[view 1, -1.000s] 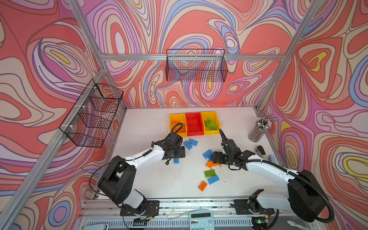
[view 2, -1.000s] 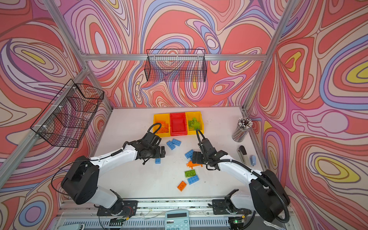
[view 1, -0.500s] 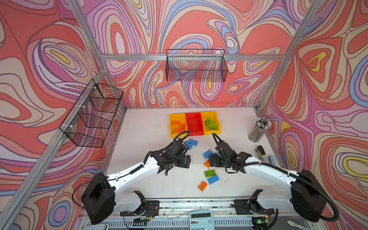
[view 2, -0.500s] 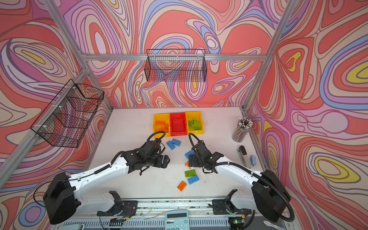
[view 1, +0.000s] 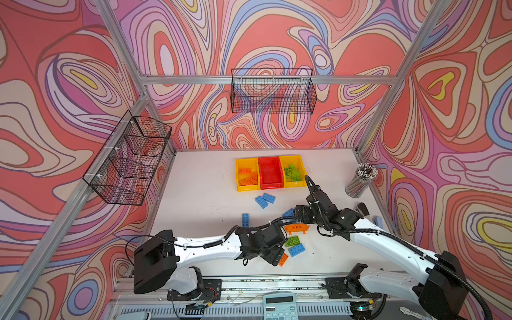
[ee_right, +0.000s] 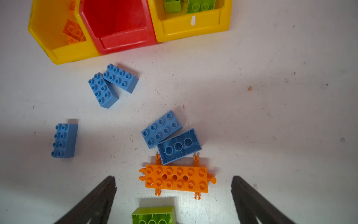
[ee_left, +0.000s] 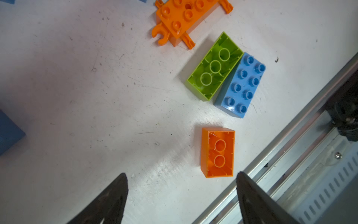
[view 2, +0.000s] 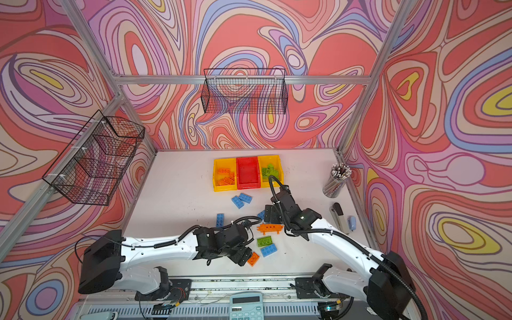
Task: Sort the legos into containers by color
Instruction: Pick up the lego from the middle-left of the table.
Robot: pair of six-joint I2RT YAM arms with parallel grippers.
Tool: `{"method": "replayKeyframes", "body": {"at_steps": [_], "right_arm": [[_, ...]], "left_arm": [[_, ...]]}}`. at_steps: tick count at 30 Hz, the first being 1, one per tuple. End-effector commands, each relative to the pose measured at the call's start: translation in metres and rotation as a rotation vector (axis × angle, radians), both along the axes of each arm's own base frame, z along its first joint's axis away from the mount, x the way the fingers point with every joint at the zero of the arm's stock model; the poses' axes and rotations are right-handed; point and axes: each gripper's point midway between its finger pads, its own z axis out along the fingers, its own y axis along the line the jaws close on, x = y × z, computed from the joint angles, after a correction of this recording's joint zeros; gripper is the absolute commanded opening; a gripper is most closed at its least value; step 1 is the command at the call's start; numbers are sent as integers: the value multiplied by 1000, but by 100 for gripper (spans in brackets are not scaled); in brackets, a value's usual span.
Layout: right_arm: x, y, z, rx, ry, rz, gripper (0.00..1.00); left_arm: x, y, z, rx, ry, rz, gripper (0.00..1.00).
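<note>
Three joined containers stand at the back: a yellow one with orange legos, a bare red one, and a yellow one with green legos. Blue bricks lie loose: a pair, one alone, and two by the right gripper. My left gripper is open over the table. A small upturned orange brick lies just ahead of its fingertips. My right gripper is open, raised over the pronged orange piece. A green brick and a blue brick lie side by side.
The metal front rail runs close beside the left gripper. A pencil cup and a stapler stand at the right edge, and a calculator lies in front. Black wire baskets hang on the walls.
My left arm has swung from near the containers down to the front, over the small orange brick, and its jaws have narrowed a little. My right gripper has shifted slightly over the pronged piece.
</note>
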Motion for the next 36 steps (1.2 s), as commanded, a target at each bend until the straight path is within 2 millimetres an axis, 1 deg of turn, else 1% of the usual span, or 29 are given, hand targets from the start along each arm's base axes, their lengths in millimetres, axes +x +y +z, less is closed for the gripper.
{"method": "replayKeyframes", "body": {"at_steps": [1,7,12,19,24,28,33,36], "right_arm": [[0,-17,-1,-5,2,-54,98],[7,-44,-3,29,12,-112,98],[13,-57,0,46,8,-129,98],[17,-64,2,58,2,-138,98],[16,-67,2,57,3,-140,98],[15,-67,1,63,5,-137,98],[14,-66,-1,72,7,-135,98],[14,-66,1,74,3,-136,98]], "left_arm": [[2,-17,5,-36,-16,17,87],[-5,-32,-4,-39,9,-20,86],[-10,-41,-11,-14,28,-53,85],[-16,-40,-22,25,51,-59,82],[-19,-36,-37,68,74,-47,77],[-21,-35,-47,90,90,-43,69],[-19,-33,-50,112,86,-32,49],[-14,-29,-48,137,61,-17,34]]}}
